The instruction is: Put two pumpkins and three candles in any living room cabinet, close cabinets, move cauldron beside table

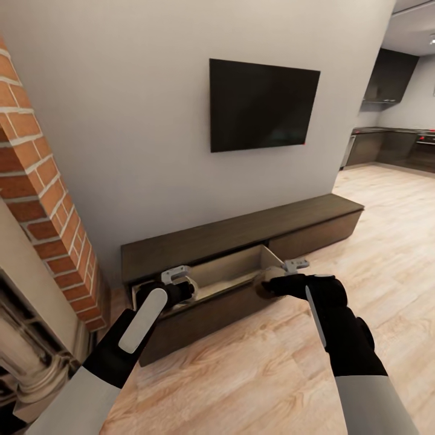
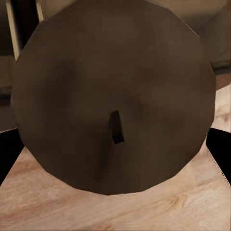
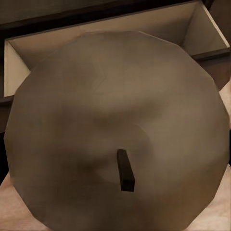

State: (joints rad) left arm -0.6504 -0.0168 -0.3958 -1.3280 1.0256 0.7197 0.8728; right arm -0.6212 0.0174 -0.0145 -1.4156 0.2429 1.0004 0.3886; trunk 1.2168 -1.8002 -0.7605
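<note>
The long dark brown cabinet (image 1: 241, 232) stands along the wall with one drawer (image 1: 232, 269) pulled out, its pale beige inside showing. My left gripper (image 1: 176, 291) is over the drawer's left end, shut on a candle (image 2: 110, 91). That candle's round grey-olive top and dark wick fill the left wrist view, with black fingertips (image 2: 7, 156) at its sides. My right gripper (image 1: 270, 283) is at the drawer's right front corner, shut on a second candle (image 3: 115, 134). The open drawer (image 3: 29, 48) lies just beyond it. Pumpkins and cauldron are out of view.
A red brick column (image 1: 42, 199) rises at the left, close to my left arm. A black TV (image 1: 263, 106) hangs on the wall above the cabinet. Light wood floor (image 1: 241, 374) spreads in front. Dark kitchen units (image 1: 393, 145) stand far right.
</note>
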